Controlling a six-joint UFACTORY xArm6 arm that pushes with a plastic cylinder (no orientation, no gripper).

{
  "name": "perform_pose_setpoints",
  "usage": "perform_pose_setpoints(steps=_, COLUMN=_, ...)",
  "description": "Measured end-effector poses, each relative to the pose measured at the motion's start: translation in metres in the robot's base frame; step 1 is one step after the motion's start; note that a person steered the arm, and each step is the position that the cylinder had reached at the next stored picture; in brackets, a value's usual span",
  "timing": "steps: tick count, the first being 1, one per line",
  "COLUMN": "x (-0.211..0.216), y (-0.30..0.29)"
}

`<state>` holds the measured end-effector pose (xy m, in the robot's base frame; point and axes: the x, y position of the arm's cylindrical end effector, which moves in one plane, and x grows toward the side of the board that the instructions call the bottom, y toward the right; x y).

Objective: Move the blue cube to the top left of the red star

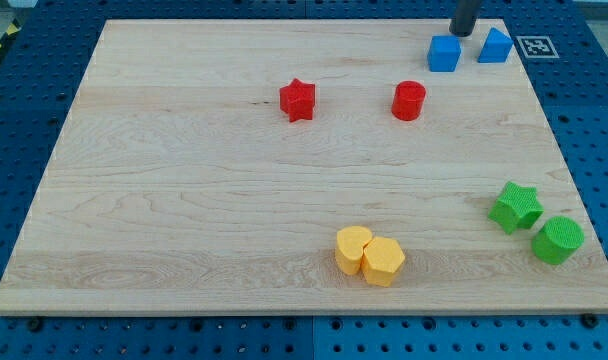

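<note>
The blue cube [444, 53] sits near the view's top right of the wooden board [184, 200]. The red star [297, 99] lies to the left of it, in the upper middle. My tip [462, 34] is at the top edge, just above and to the right of the blue cube, between it and a second blue block [495, 45]. The tip is close to the cube's upper right corner; I cannot tell whether it touches.
A red cylinder [409, 101] stands between the star and the cube. A green star [515, 207] and a green cylinder [558, 240] are at the lower right. Two yellow blocks [369, 256] touch each other near the bottom middle.
</note>
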<state>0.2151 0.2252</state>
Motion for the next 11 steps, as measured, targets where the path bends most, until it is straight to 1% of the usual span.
perform_pose_setpoints(steps=1, x=0.005, y=0.0)
perform_pose_setpoints(steps=3, x=0.064, y=0.0)
perform_pose_setpoints(steps=4, x=0.062, y=-0.003)
perform_pose_setpoints(steps=5, x=0.062, y=-0.02)
perform_pose_setpoints(steps=7, x=0.062, y=-0.067)
perform_pose_setpoints(steps=8, x=0.062, y=-0.101)
perform_pose_setpoints(steps=11, x=0.062, y=-0.23)
